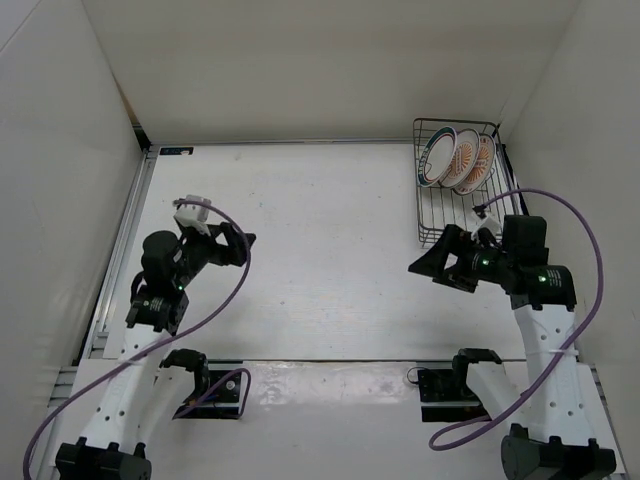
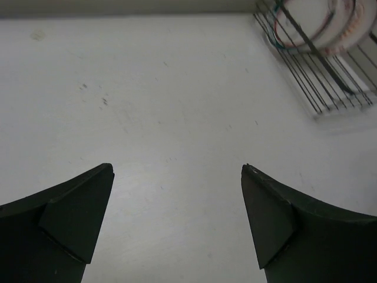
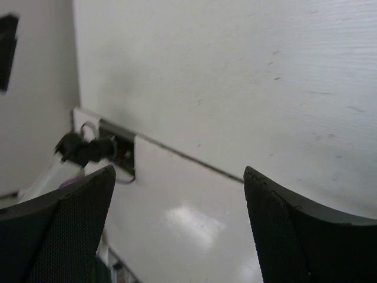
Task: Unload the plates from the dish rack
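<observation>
At the bottom of the overhead frame the two arm bases sit on black mounting plates, and a purple cable loops out from the right arm towards the right edge. The left arm carries a cable of the same colour.

On the left of the white table, the left gripper hangs over bare tabletop. Its jaws are spread wide and hold nothing. It is well apart from the dish rack, which its wrist camera sees only in the upper right corner of its frame.

On the right, the right gripper is also spread wide and holds nothing. In the overhead view it sits just beside the rack's near left corner and points towards the middle of the frame. Its wrist camera shows tabletop, a seam in the surface and one black mount with its cable at the left edge.

The right arm's wrist and the start of its cable lie across the rack's near right corner.

Further back, the rack stands in the upper right of the overhead frame, close to the white side wall. The three plates stand on edge, side by side, at its far end. The teal-rimmed plate is leftmost. The first sunburst plate and the second sunburst plate stand to its right.
</observation>
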